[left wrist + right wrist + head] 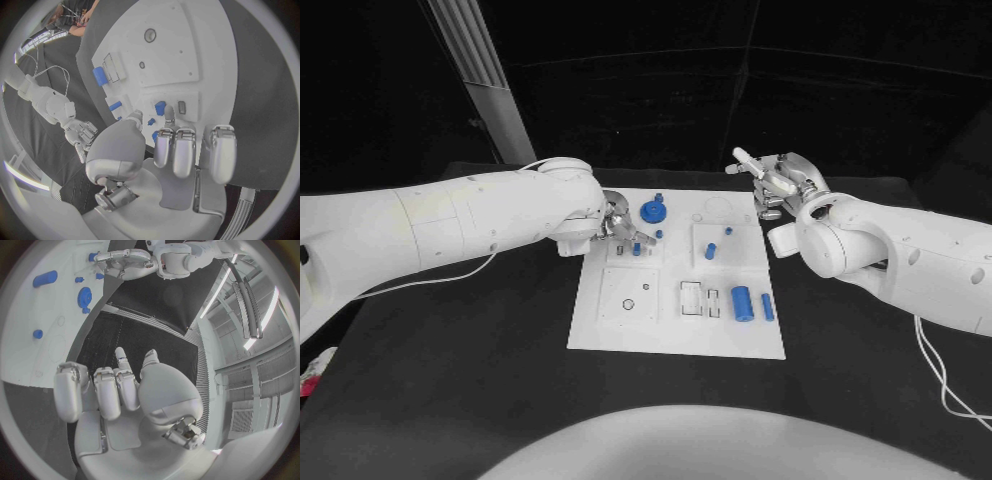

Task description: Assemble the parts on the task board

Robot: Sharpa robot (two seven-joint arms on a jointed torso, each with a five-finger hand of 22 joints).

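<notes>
Across the middle of the black table (459, 400) lies the white task board (678, 335), and no writing or label on it can be read. Near the board's far left corner a blue gear (653, 210) stands on its post. Just nearside of it sit small blue pegs (636, 247). A short blue pin (710, 250) stands in the raised white block toward the far right edge. Close to the right edge, toward its near end, a blue cylinder (743, 302) lies beside a thinner blue rod (767, 306), both lengthwise, with two rectangular slots (692, 298) just to their left. A bare square plate with a small round hole (629, 304) takes the left half on the near side.

The left hand (607, 228) hangs over the far left part of the board, palm down, fingers bent toward the small pegs; the left wrist view shows its fingertips (169, 114) just above the blue pieces, apart from one another, with nothing held. The right hand (776, 182) is raised beyond the board's far right corner, over the table, its fingers (119, 385) loosely curled side by side and the thumb apart, gripping nothing.
</notes>
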